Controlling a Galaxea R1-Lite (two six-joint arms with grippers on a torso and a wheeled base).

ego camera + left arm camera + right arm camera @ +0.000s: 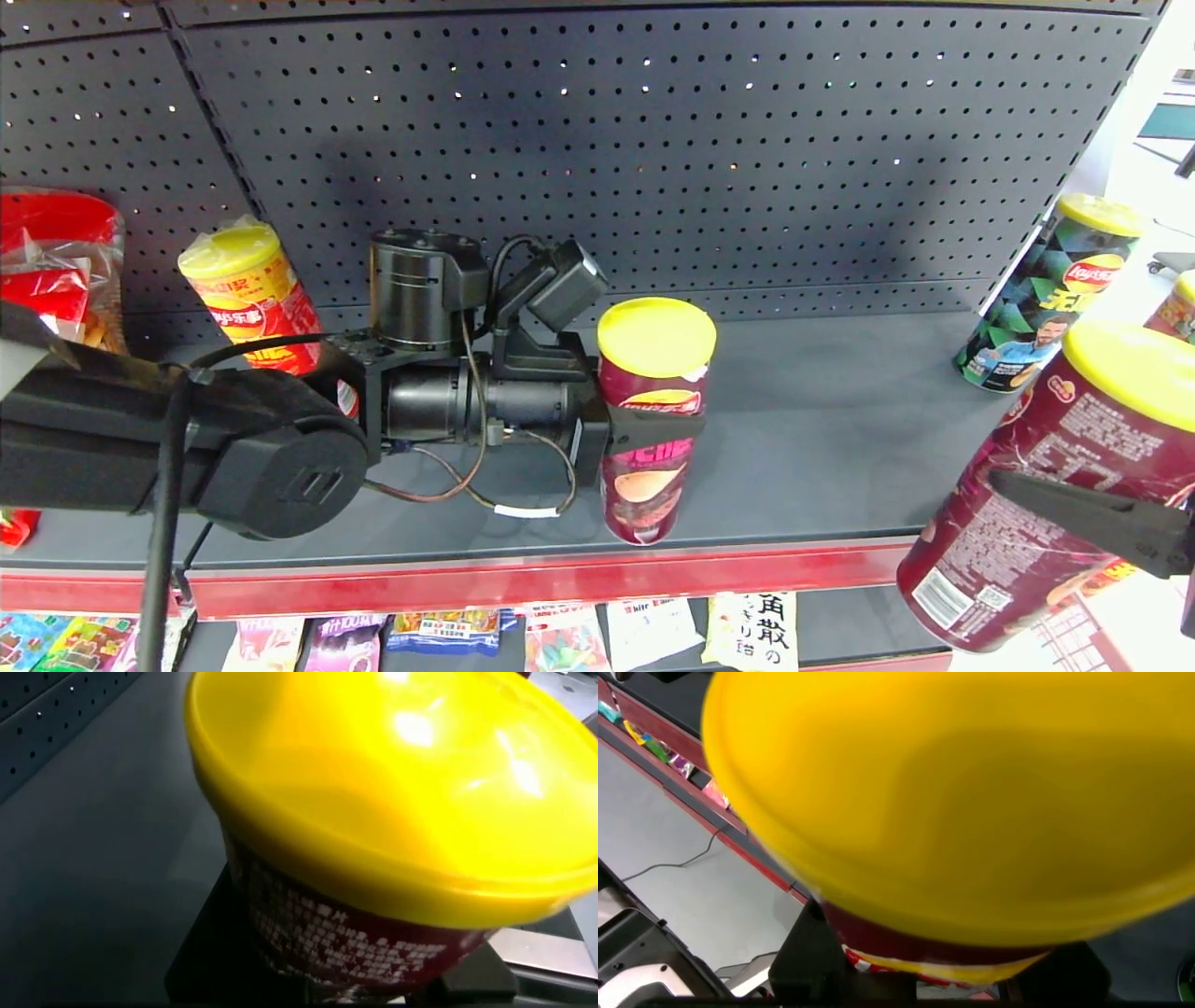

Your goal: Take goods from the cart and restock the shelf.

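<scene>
A: What does the left gripper (646, 431) have hold of?

B: Its dark fingers are clamped round the waist of a maroon canister (653, 378). The canister stands upright at the front of the shelf (822, 439), just behind the red lip (560, 579). Whether the base bears on the deck or hangs just above it cannot be told.

A: Which step is that, then?

B: Placing, by the look of it. The next move would call for settling the base flat and parting the fingers. Then the arm would draw back without brushing the tube (tall and narrow, it would likely tip at a nudge).

A: And the right gripper (1055, 499)?

B: It is closed on a second maroon canister (1046, 420), held tilted off the shelf's front, over toward the right. That one would probably go in the bare stretch between the first and the green canister (1050, 294).

A: What are they made of?

B: They look like plain cylinders of glossy printed card. Each has a yellow lid (402, 784) of smooth plastic that catches the light, its rim overhanging the body. The shelf is matte grey metal, and the pegboard back (653, 140) is punched with rows of small holes. Behind the left arm, a red-and-yellow canister (247, 289) leans in crinkled clear wrap.
</scene>
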